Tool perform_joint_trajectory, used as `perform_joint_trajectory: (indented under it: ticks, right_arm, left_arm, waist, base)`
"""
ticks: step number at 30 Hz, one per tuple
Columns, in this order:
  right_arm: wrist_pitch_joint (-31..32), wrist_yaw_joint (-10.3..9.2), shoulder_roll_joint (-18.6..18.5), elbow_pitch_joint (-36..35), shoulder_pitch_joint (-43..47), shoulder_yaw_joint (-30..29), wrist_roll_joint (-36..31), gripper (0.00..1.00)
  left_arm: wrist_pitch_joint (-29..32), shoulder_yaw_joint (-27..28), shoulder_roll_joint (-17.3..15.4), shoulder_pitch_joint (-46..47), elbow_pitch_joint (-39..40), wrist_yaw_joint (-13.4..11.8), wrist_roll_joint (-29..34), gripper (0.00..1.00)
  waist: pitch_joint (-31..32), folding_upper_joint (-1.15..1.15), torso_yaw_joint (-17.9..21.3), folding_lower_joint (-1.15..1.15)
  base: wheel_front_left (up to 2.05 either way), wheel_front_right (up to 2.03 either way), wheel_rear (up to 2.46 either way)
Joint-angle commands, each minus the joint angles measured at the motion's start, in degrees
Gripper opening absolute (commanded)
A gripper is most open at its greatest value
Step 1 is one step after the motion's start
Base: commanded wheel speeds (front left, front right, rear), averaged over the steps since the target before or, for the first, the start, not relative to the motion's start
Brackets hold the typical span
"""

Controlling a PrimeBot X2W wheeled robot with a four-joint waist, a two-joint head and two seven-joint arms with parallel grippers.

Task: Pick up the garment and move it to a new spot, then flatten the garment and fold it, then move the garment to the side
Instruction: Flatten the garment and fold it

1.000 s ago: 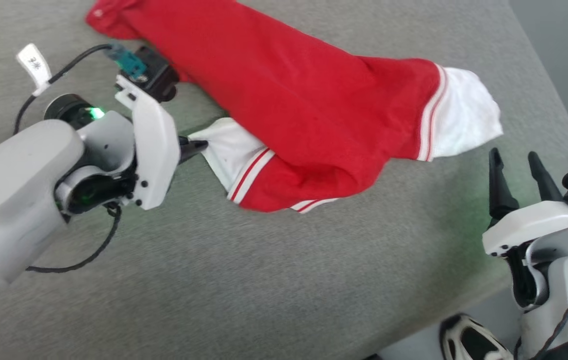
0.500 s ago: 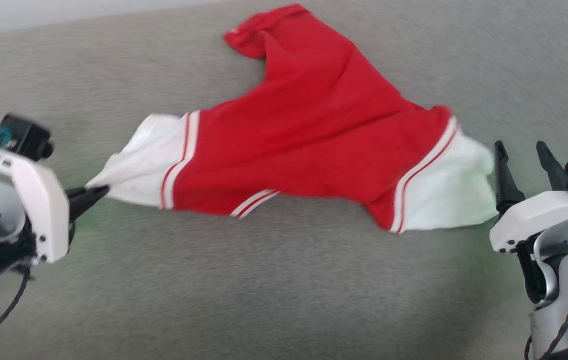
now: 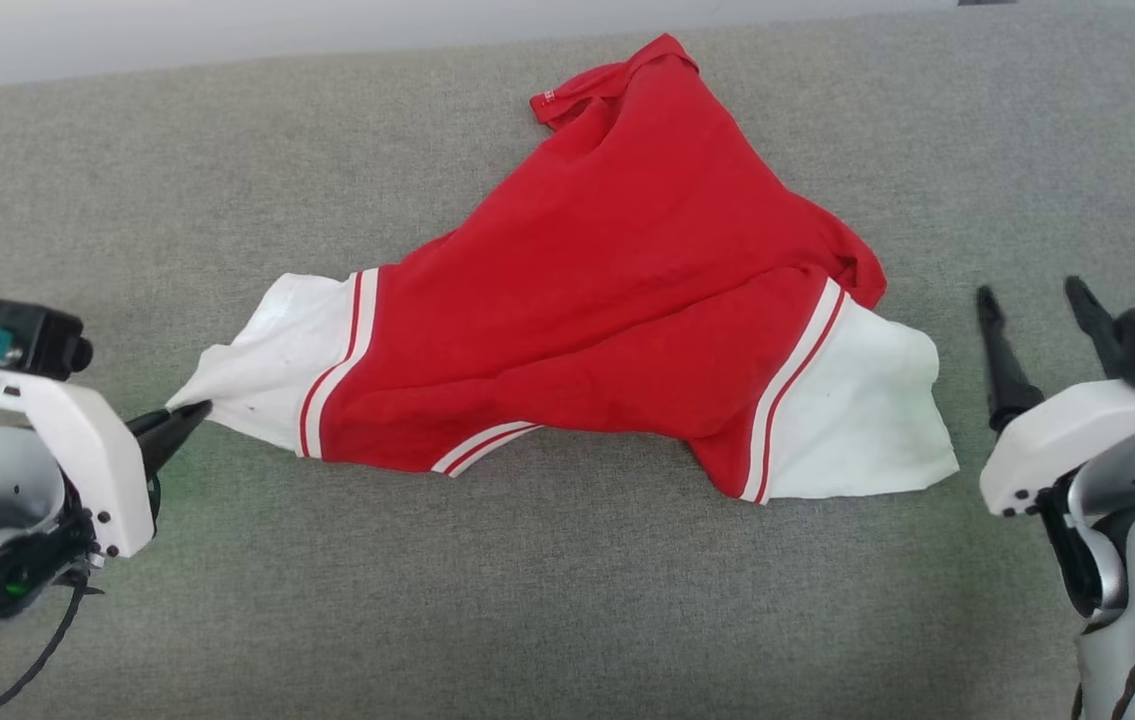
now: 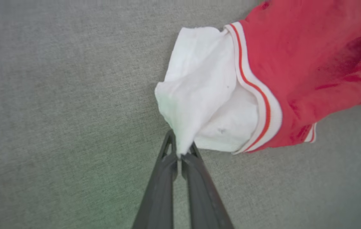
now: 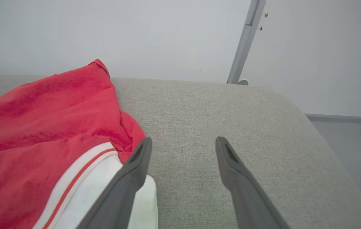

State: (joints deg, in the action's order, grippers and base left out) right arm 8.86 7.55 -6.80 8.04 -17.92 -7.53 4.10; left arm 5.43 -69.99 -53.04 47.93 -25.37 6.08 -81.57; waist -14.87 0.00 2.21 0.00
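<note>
R gripper (image 5: 183,140) jaws wide apart, garment (image 5: 40,127) just beside, maybe touching.

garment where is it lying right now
In the head view the garment lies across the middle of the grey cushion, its left white cuff pinched in the left gripper, its right cuff lying free beside the open right gripper.

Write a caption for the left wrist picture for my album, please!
The left gripper pinches the white cuff of the red garment lying on grey fabric.

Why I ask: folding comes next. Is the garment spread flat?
No: the garment lies stretched out but rumpled, red layers overlapping.
</note>
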Motion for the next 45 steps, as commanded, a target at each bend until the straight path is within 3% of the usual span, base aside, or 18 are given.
perform_joint_trajectory:
  ticks: [1, 8, 11, 16, 20, 27, 31, 35, 36, 37, 39, 42, 45]
  right_arm:
    - [1.02, -0.13, -1.05, -0.6, 1.04, 1.48, 0.16, 1.0]
    - [9.67, -0.13, -8.75, -4.83, 4.1, 12.0, 2.07, 1.0]
    - [12.92, -0.13, -11.38, -6.78, 5.3, 14.56, 3.54, 1.0]
    - [23.66, -0.13, -18.64, -12.12, 9.51, 19.35, 8.79, 1.0]
    - [31.3, -0.13, -23.58, -15.98, 11.89, 21.56, 12.59, 1.0]
    - [35.93, -0.13, -28.14, -16.54, 11.59, 23.51, 15.64, 1.0]
    - [36.51, -0.13, -29.54, -13.57, 10.52, 25.38, 15.57, 1.0]
    - [35.28, -0.17, -29.3, -10.04, 9.4, 26.28, 14.81, 1.0]
    - [35.37, -0.22, -28.99, -9.11, 9.34, 26.39, 14.66, 0.95]
    - [35.76, -0.22, -28.83, -8.24, 9.25, 26.82, 14.44, 0.45]
    - [35.69, -0.22, -28.32, -7.43, 8.91, 27.21, 14.2, 0.0]
    - [35.13, -0.22, -27.52, -6.81, 8.37, 26.95, 13.76, 0.0]
    - [34.74, -0.21, -26.47, -7.01, 7.73, 26.79, 13.24, 0.0]
  left_arm:
    - [-2.39, 0.41, 0.33, -1.36, -0.57, -0.08, 0.84, 1.0]
    - [-18.54, 3.01, 1.94, -7.56, -1.5, -6.97, 3.88, 1.0]
    - [-20.31, 5.59, 3.23, -9.95, -1.14, -9.01, 4.48, 1.0]
    - [-20.64, 24.35, 8.88, -18.27, 3.05, -14.81, 15.68, 1.0]
    - [-20.68, 40.07, 15.65, -27.89, 9.88, -17.02, 28.74, 1.0]
    - [-20.67, 55.9, 28.46, -39.41, 16.85, -11.71, 45.26, 1.0]
    - [-20.69, 60.16, 33.12, -41.01, 16.11, -7.79, 50.04, 1.0]
    - [-20.69, 62.86, 35.81, -40.49, 14.71, -4.44, 53.65, 1.0]
    - [-20.69, 63.27, 36.11, -40.23, 14.52, -3.67, 54.56, 1.0]
    - [-20.69, 63.76, 36.39, -39.96, 14.42, -2.96, 55.44, 1.0]
    - [-20.69, 64.73, 36.92, -39.66, 14.35, -1.92, 56.46, 1.0]
    - [-20.69, 64.79, 36.28, -38.69, 14.76, -0.27, 58.08, 1.0]
    - [-20.57, 61.1, 32.49, -36.3, 14.8, 1.06, 59.61, 1.0]
  waist:
    - [0.43, 0.0, 0.01, 0.0]
    - [1.73, 0.0, -0.99, 0.0]
    - [1.94, 0.0, -1.91, 0.0]
    - [1.72, 0.0, -5.27, 0.0]
    - [1.05, 0.0, -7.61, 0.0]
    - [-1.05, 0.0, -11.48, 0.0]
    - [-2.19, 0.0, -12.94, 0.0]
    - [-2.95, 0.0, -13.63, 0.0]
    - [-3.04, 0.0, -13.67, 0.0]
    - [-3.09, 0.0, -13.64, 0.0]
    - [-3.16, 0.0, -13.39, 0.0]
    - [-3.12, 0.0, -12.74, 0.0]
    - [-3.34, 0.0, -11.95, 0.0]
  base:
    - [0.0, 0.0, 0.0]
    - [0.0, 0.0, 0.0]
    - [0.0, 0.0, 0.0]
    - [0.0, 0.0, 0.0]
    - [0.0, 0.0, 0.0]
    - [0.0, 0.0, 0.0]
    - [0.0, 0.0, 0.0]
    - [0.0, 0.0, 0.0]
    - [0.0, 0.0, 0.0]
    - [0.0, 0.0, 0.0]
    - [0.0, 0.0, 0.0]
    - [0.0, 0.0, 0.0]
    - [0.0, 0.0, 0.0]
